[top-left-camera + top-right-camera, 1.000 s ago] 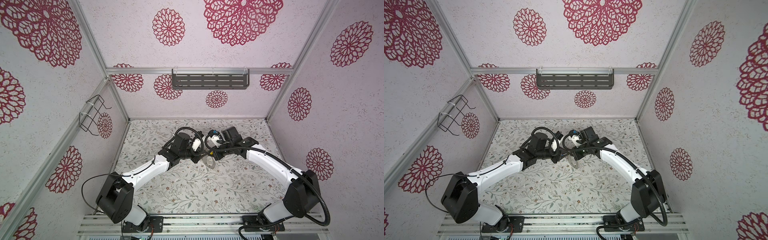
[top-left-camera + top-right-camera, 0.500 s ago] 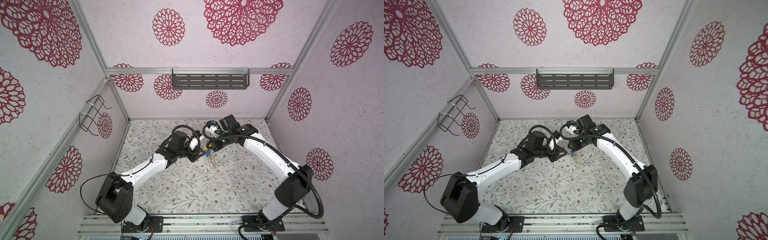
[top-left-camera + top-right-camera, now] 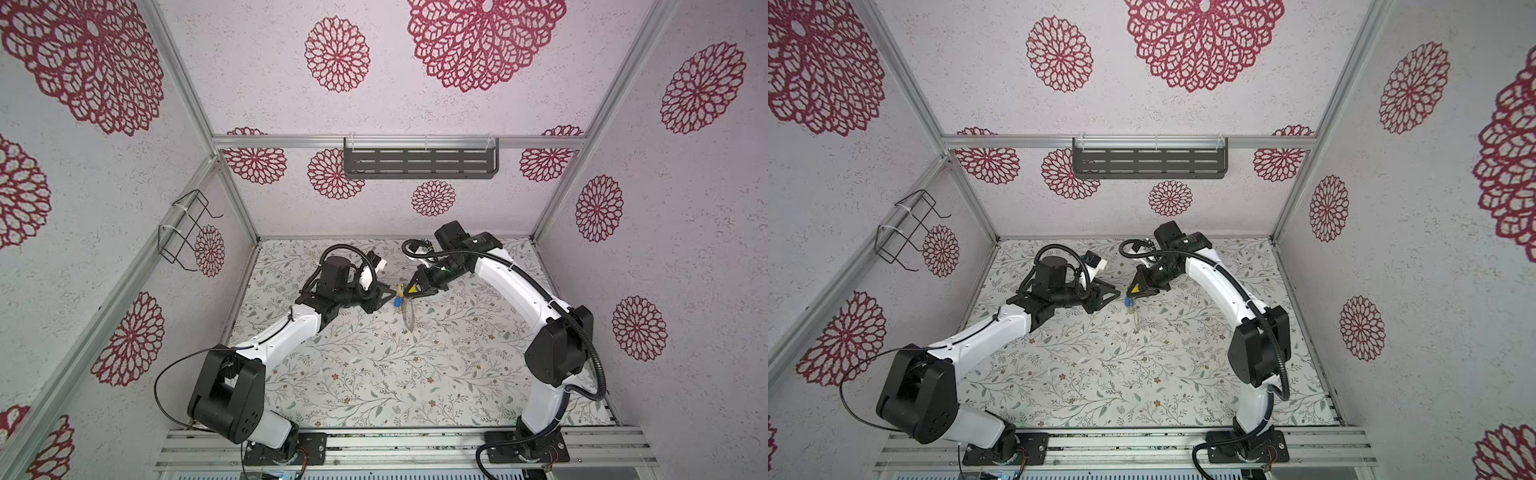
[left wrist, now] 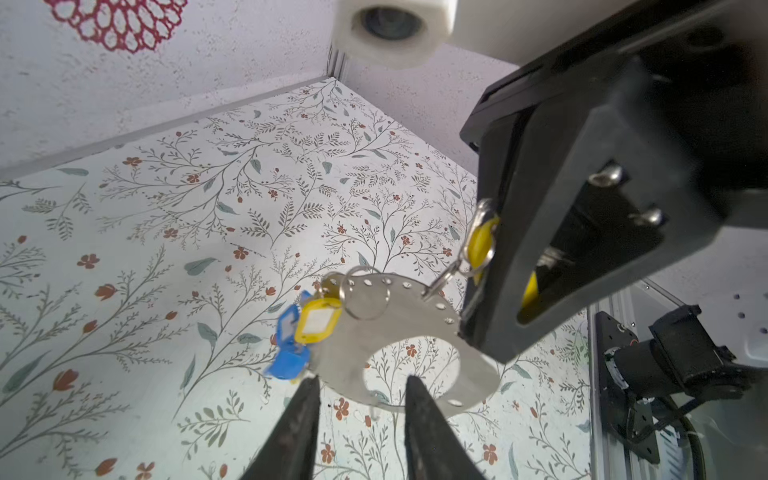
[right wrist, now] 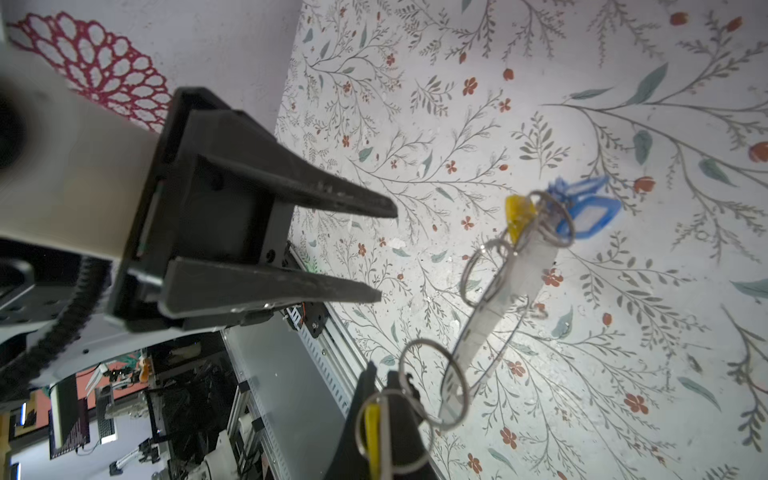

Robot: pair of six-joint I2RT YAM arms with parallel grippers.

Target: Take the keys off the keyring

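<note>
The keyring (image 4: pixel 415 316), a flat grey ring with small holes along its band, hangs in the air above the floral floor. My right gripper (image 5: pixel 379 374) is shut on a yellow key (image 5: pixel 372 428) whose metal loop links to the ring. On another loop hang a second yellow key (image 4: pixel 318 320) and blue keys (image 4: pixel 289 353). My left gripper (image 4: pixel 362 380) is open, its tips just short of the ring's edge, holding nothing. In both top views the left gripper (image 3: pixel 390 295) and right gripper (image 3: pixel 409 293) face each other, and the keyring (image 3: pixel 409 318) dangles below.
A dark slotted shelf (image 3: pixel 419 162) is fixed to the back wall and a wire rack (image 3: pixel 183 232) to the left wall. The arms' base rail (image 3: pixel 395 444) runs along the front edge. Walls close in three sides.
My left gripper has opened and drawn back to the left, off the keyring. My right gripper has shifted toward the back left, the ring and keys hanging from it.
</note>
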